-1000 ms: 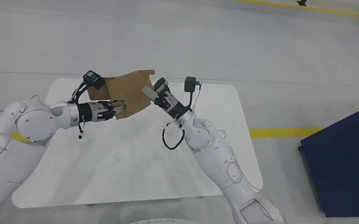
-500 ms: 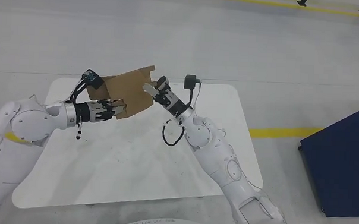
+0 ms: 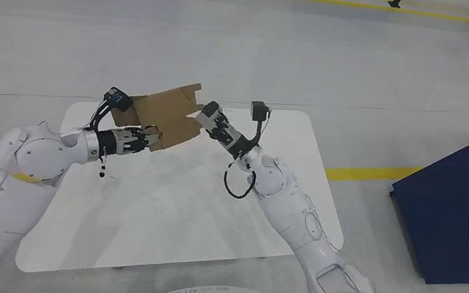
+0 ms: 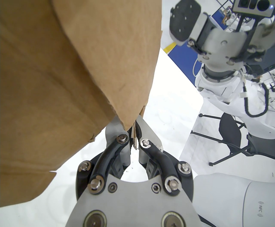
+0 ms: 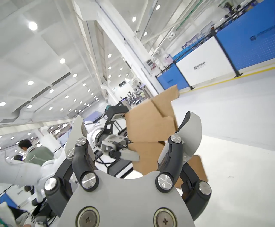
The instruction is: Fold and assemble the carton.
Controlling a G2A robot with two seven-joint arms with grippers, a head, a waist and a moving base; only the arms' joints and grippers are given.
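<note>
A flat brown carton (image 3: 169, 117) is held up in the air over the far left part of the white table (image 3: 178, 207). My left gripper (image 3: 147, 136) is shut on the carton's lower corner; in the left wrist view the fingers (image 4: 120, 129) pinch the cardboard tip of the carton (image 4: 75, 64). My right gripper (image 3: 206, 117) stands open right beside the carton's right edge. In the right wrist view its fingers (image 5: 191, 126) are spread wide, with the carton (image 5: 150, 126) and the left gripper (image 5: 126, 153) beyond them. Whether a finger touches the edge I cannot tell.
The table stretches bare toward the near side. A blue panel (image 3: 450, 208) stands on the floor to the right, past a yellow floor line (image 3: 366, 174). A folding chair (image 4: 234, 137) stands beyond the table edge.
The right gripper has drawn back to the right, off the carton's face to its edge. The left gripper and carton have shifted slightly left and up.
</note>
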